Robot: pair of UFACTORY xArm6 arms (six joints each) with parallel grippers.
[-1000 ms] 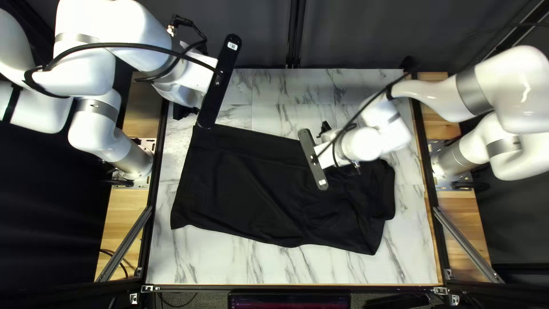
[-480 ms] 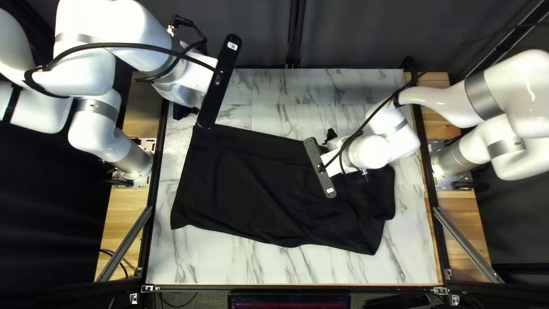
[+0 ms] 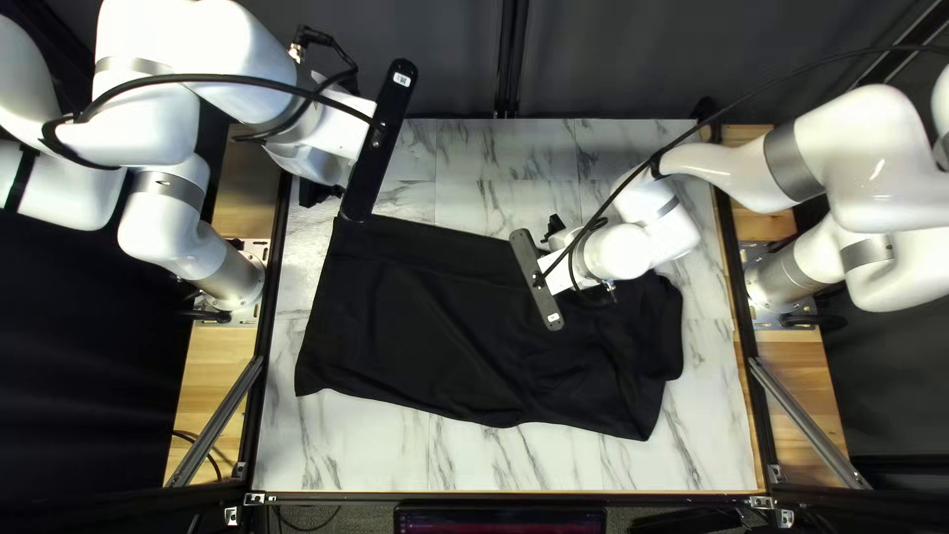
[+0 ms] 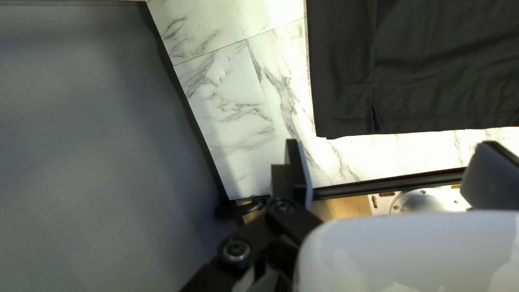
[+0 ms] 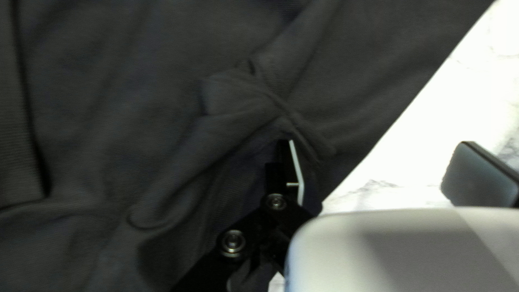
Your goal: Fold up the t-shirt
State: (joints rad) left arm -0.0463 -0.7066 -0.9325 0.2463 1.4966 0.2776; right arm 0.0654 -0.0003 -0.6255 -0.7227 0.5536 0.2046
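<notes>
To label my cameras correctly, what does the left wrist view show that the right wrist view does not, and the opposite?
Only the left wrist view: black rail, wooden strip, metal plate.
Only the right wrist view: bunched fold, ribbed band of cloth.
Both: black shirt, marbled table, one open pincer each: left pincer, right pincer.

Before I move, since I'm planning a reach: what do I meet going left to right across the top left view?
Left arm's base → black T-shirt → right arm's base.
</notes>
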